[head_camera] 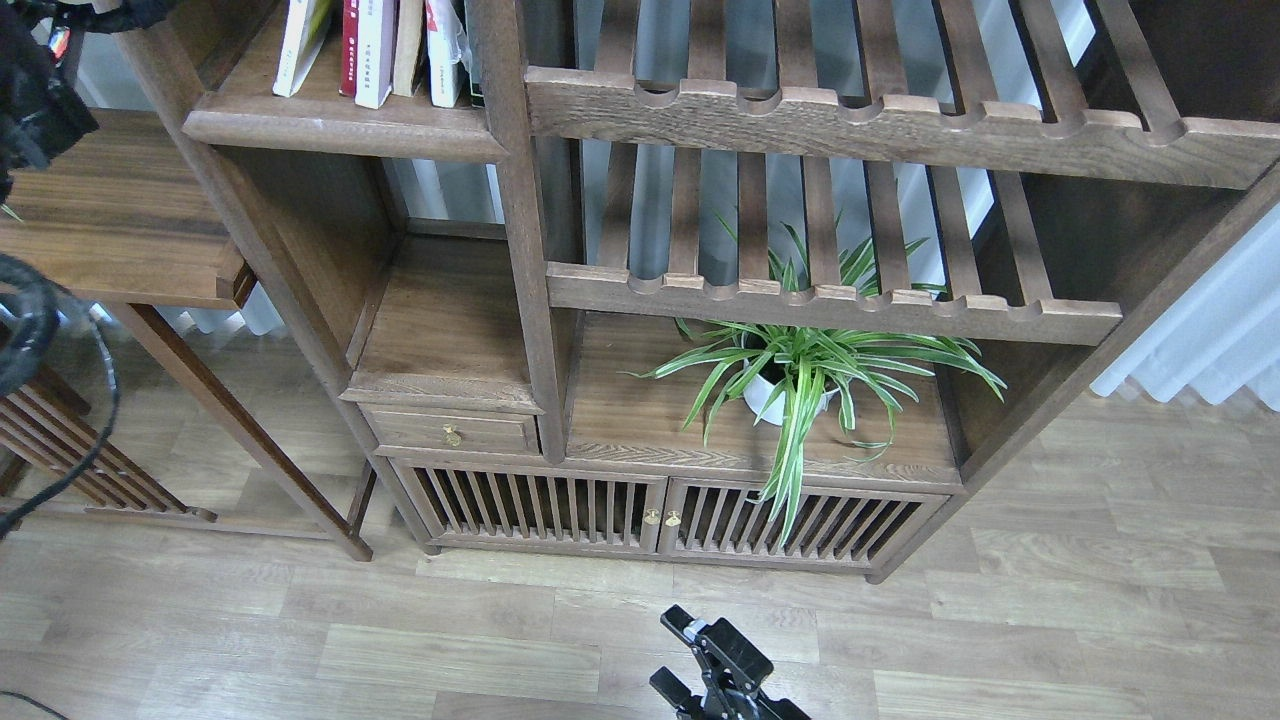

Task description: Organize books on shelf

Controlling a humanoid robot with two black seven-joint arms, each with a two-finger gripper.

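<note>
Several books stand in a row on the shelf (330, 125), a solid dark board at the top left of the bookcase. Only their lower parts show. The leftmost is a yellow-green and white book (297, 45) that leans a little to the right. Beside it stand a dark red book (350, 45) and a pale white book (377, 50), then two more. Only dark upper parts of my left arm (35, 100) show at the far left edge; its gripper is out of view. My right gripper (690, 655) is low at the bottom centre over the floor, with its fingers apart and empty.
Two slatted racks with notched rails (830, 300) fill the bookcase's right side. A potted spider plant (800, 370) stands below them. A small drawer (455, 432) and slatted cabinet doors (660, 515) are lower down. A wooden side table (120, 230) stands left.
</note>
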